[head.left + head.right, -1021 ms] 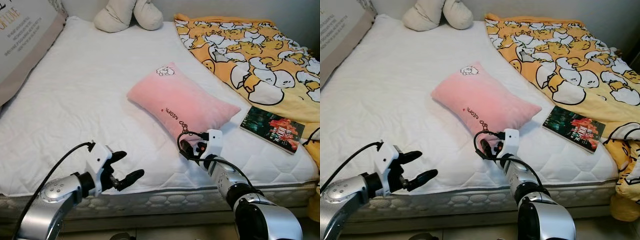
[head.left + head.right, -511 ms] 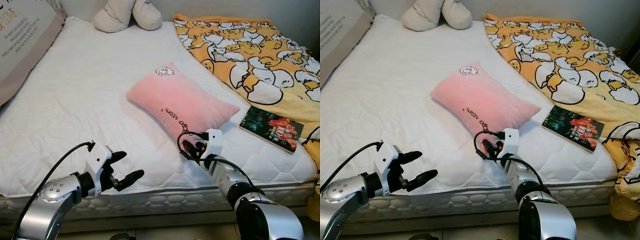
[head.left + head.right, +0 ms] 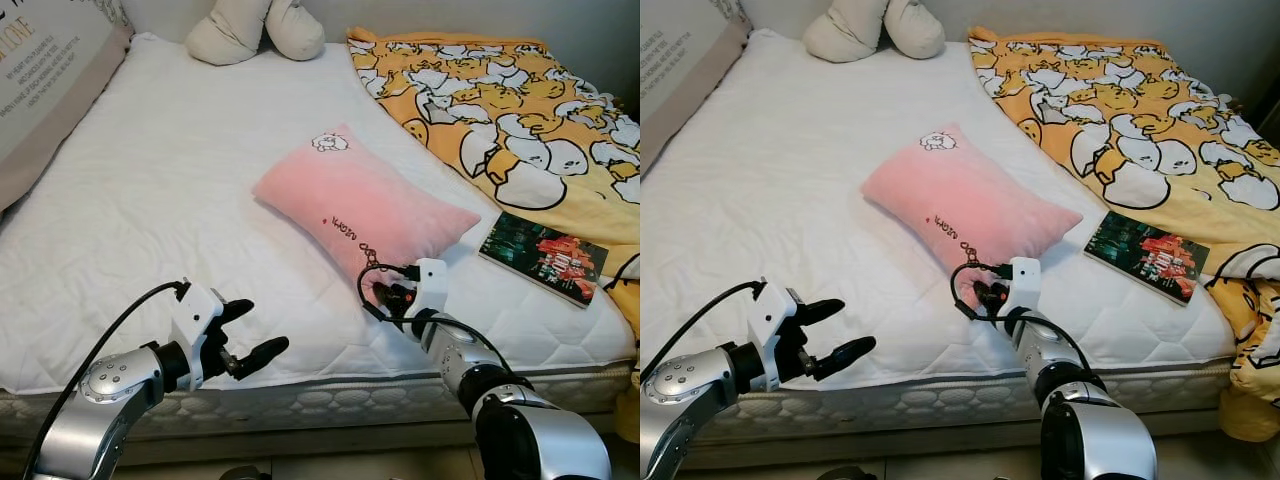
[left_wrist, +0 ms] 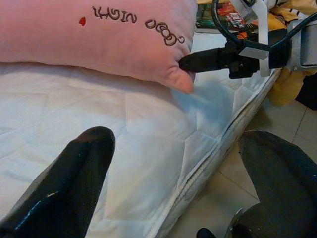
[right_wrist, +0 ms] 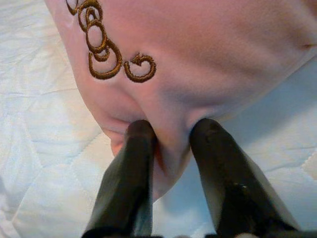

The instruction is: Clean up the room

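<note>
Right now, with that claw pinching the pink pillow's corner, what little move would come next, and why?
Probably a short lift. The right gripper is pinched on the near corner of the pink pillow, which lies flat on the mattress; the left gripper hovers open at the bed's edge.

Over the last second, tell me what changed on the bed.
The right tool stayed about in place and now pinches the near corner of the pink pillow, its fingers closed on the fabric. The pillow itself has not visibly shifted. The left tool stays open, hovering at the mattress edge. The book and yellow blanket lie as before.
</note>
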